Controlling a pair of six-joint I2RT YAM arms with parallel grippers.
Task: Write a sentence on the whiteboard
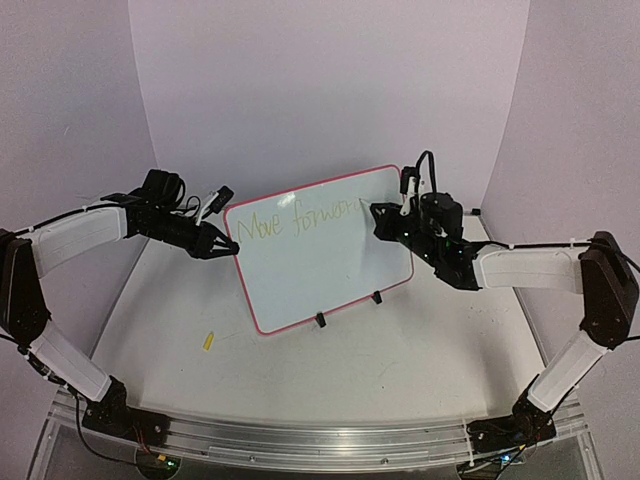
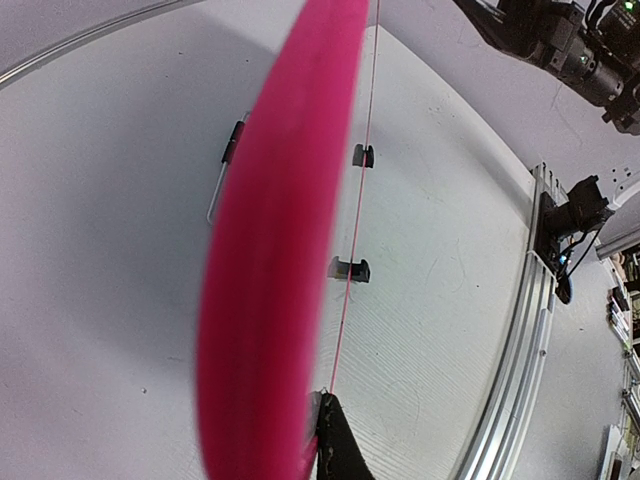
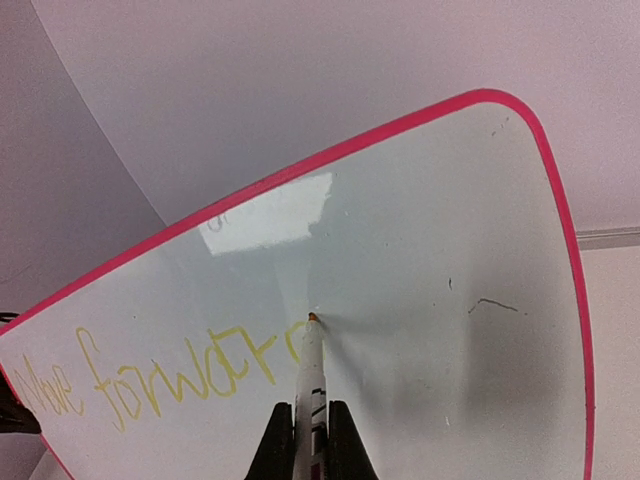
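from above, the whiteboard [image 1: 320, 275] stands tilted on the white table [image 1: 400, 370], its left edge clenched in the left gripper [image 1: 228, 247]. the right gripper [image 1: 381, 215] meets its face at the end of the sentence [image 1: 298, 220], which reads "move forwar". pale purple walls [image 1: 330, 80] close round. the left wrist view shows the whiteboard edge-on, a red-pink blur touching one finger [image 2: 335, 440]. in the right wrist view the fingers clamp a white marker [image 3: 310, 370], its tip touching the board just after the yellow writing.
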